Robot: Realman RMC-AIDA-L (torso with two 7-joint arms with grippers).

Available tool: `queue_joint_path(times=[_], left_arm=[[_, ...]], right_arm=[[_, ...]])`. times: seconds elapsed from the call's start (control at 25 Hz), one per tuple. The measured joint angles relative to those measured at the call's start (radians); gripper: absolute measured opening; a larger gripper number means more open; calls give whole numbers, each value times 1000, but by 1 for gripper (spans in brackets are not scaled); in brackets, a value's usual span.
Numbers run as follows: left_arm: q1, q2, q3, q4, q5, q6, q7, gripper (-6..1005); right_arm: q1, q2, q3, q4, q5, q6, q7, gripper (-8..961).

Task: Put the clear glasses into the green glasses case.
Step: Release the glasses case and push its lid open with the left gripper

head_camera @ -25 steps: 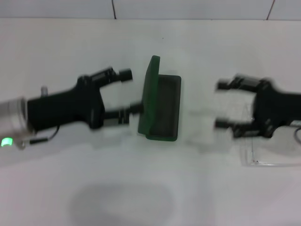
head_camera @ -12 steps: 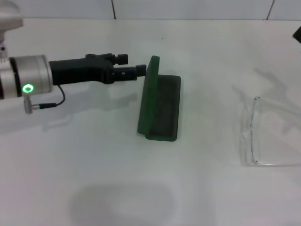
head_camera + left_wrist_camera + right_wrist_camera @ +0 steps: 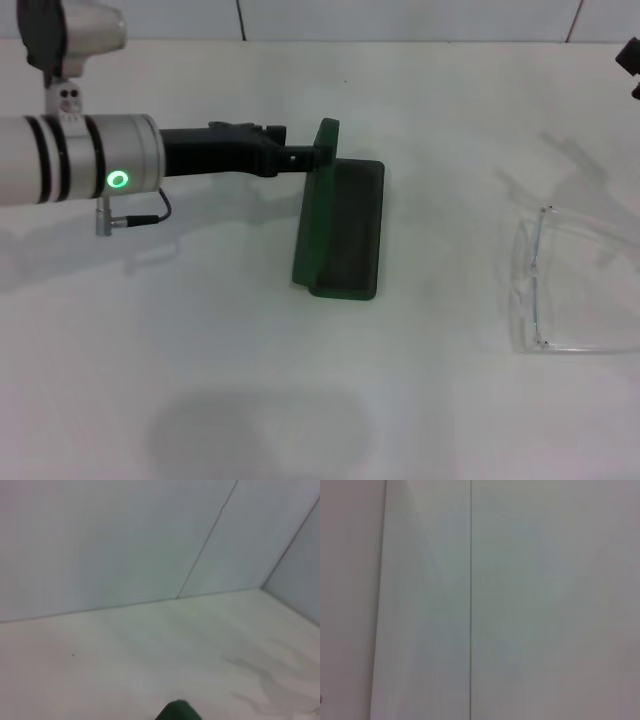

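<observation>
Where the white table (image 3: 250, 380) is otherwise bare, the green glasses case (image 3: 340, 215) sits near its middle, open, its lid standing upright along the robot's-left edge and the dark lined tray lying flat to the right. Its long axis runs from near to far. Open room lies all round it, widest toward the near edge. The clear glasses (image 3: 545, 285) rest well apart to the right, by the table's right edge, front frame nearest the case and arms trailing rightward. The left gripper (image 3: 300, 157) reaches in level from the left, arm stretched horizontally, its tip touching the far top of the lid; its fingers are apart. The right gripper (image 3: 630, 60) barely shows at the far right edge.
</observation>
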Motion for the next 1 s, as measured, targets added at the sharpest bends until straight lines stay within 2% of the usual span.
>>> queue_joint_path(times=[0.12,0.44,0.64,1.0], left_arm=[[6,-23,-18,27,69,-16,-36,852],[18,-40,-4,90,186,-20,-170,843],[21,-42,32,128,222,-18,-230,838],[19,-45,44,131,229,-26,-235,829]], right_arm=[[9,-5,1,0,-1,3,0,869],[25,-9,-1,-2,-3,11,1,869],[34,-9,-10,-2,-5,30,-1,869],[46,-2,-14,-2,-17,55,-5,868]])
